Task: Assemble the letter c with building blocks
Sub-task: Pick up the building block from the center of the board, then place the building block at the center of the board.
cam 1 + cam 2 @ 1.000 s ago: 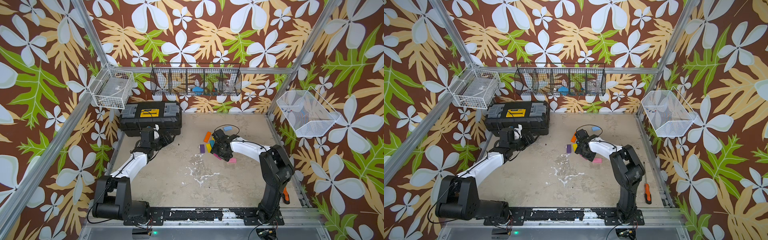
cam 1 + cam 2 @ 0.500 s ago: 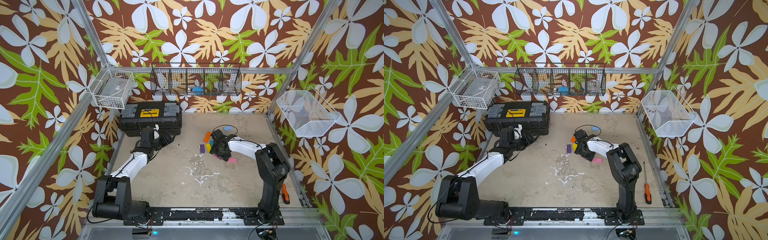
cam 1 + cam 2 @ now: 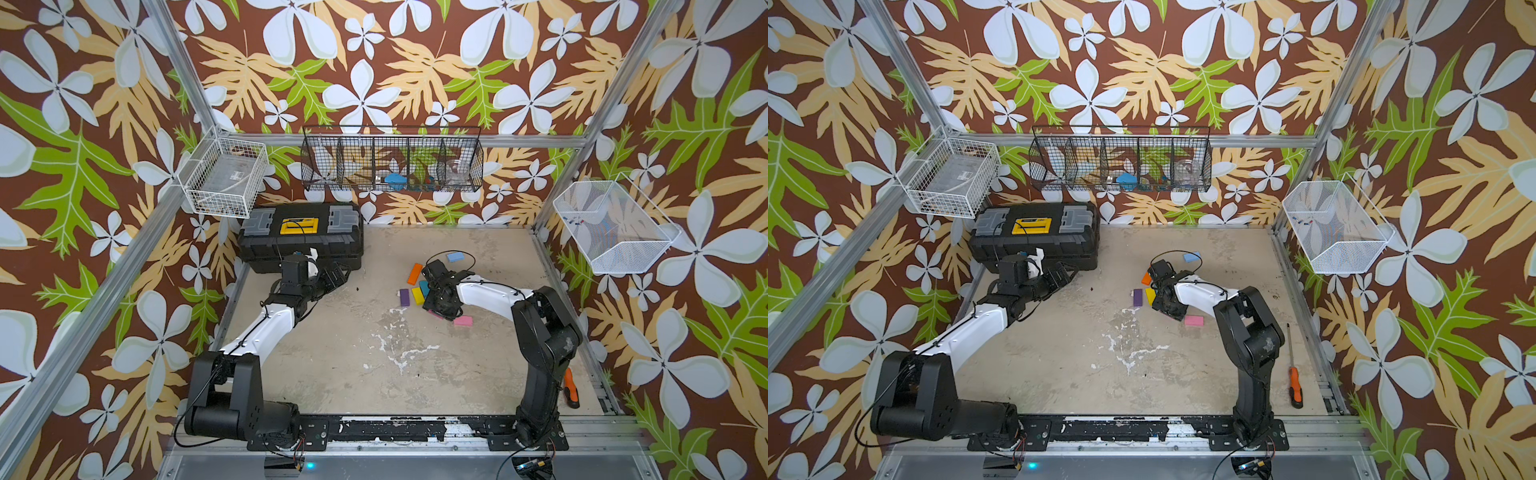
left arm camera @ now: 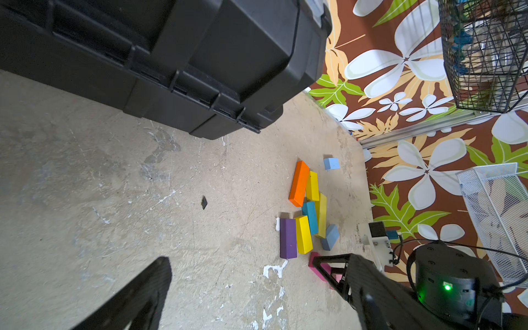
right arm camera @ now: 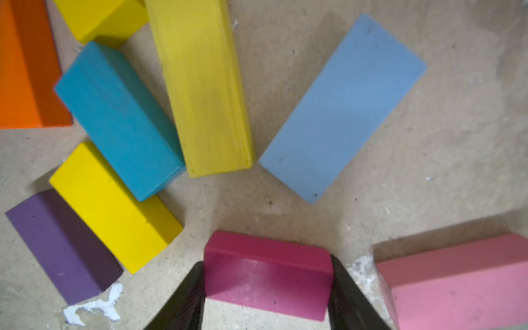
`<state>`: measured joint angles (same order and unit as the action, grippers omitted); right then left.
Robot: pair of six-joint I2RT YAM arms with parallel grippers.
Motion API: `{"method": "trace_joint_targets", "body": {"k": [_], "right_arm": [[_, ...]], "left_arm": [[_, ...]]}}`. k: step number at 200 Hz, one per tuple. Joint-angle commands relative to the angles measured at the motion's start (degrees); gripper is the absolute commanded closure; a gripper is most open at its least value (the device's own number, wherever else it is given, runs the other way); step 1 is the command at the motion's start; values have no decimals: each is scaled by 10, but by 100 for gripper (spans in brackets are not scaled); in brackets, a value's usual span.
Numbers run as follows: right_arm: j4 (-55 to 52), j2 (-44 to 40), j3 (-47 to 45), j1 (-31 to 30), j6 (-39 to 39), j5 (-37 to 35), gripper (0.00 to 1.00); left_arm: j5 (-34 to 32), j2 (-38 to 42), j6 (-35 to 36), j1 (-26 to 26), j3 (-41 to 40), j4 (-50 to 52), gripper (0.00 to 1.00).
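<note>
Blocks (image 3: 404, 297), toolbox (image 3: 299, 245), screwdriver (image 3: 570, 388) on tabletop (image 3: 353, 357)

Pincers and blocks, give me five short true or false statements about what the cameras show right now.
The right pincer has a finger on each side of the magenta block. True.
The left pincer holds the orange block. False: it is open and empty; the orange block lies among the others.
The purple block lies against a yellow block. True.
The screwdriver lies among the blocks. False: it lies apart, near the right arm's base.
The black toolbox is open. False: its lid is shut.
</note>
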<state>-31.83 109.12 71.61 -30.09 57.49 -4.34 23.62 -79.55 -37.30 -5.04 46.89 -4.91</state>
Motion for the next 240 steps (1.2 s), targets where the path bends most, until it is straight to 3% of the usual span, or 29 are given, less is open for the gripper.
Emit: {"method": "trace_joint_targets", "body": {"k": [1,94,198,240], "right_arm": [[20,-25,-13,-1,-57,6,47],[19,-65,-46,-4,-224,16,48],[33,-64,-84,-6,-236,-1,45],[35,-63,-87,-6,-236,3,39]], "left_arm": [[0,5,11,-1,3,7,0],[5,7,-5,-24,-3,13,0],[-11,-21,-29,-96,29,1,0],[-13,-33,-40,-106,32,-8,0]]}}
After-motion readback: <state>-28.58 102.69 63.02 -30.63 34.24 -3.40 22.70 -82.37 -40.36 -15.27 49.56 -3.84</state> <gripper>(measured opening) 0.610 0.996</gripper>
